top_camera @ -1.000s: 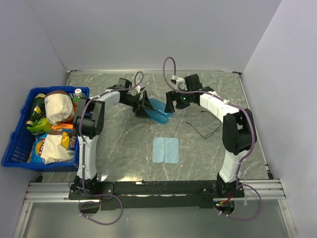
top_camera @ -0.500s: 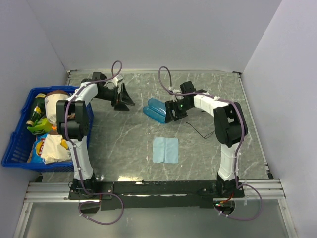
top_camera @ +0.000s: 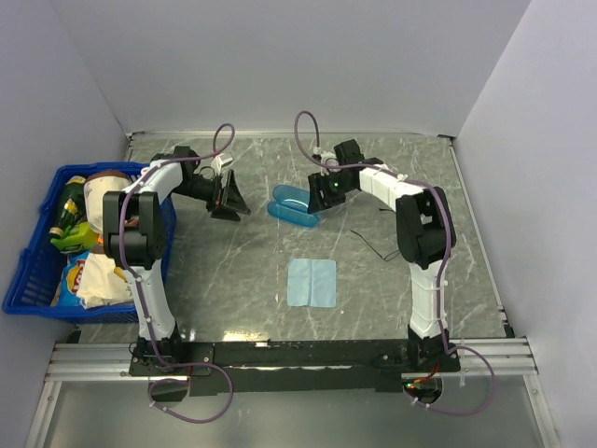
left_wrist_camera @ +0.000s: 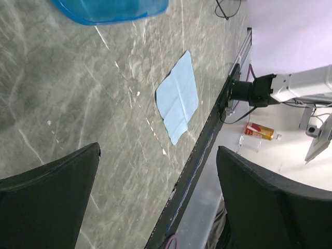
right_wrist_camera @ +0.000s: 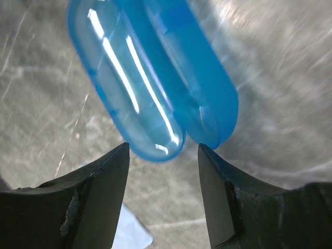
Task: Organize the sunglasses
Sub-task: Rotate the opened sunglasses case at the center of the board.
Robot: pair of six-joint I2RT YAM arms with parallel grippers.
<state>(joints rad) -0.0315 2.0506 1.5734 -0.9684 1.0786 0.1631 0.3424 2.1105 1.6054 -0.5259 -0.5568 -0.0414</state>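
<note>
Top view, read from 9 o'clock across. A blue basket [top_camera: 56, 308] of groceries stands at the table's 9 o'clock edge. A round red-and-white logo is seen on a blue bag [top_camera: 79, 273] inside it, too small to be read, and no other writing is legible. The left gripper [top_camera: 228, 196] is held with fingers spread wide and nothing between them. The blue case [top_camera: 294, 205] lies opened near the table's centre, its two shells side by side. The light-blue cloth [top_camera: 312, 282] is laid flat at the case's 6 o'clock, apart from it. The right gripper [top_camera: 322, 194] is poised at the case's 3 o'clock end, fingers parted, with the case end just off the tips and not clamped. The sunglasses [top_camera: 373, 247] are found on the bare table at roughly 4 o'clock of the case, near but not touching. They are judged very light, with a thin wire frame that is easily bent and likely to slide on the polished top. Hold is best taken at the bridge, not on a slim arm.
</note>
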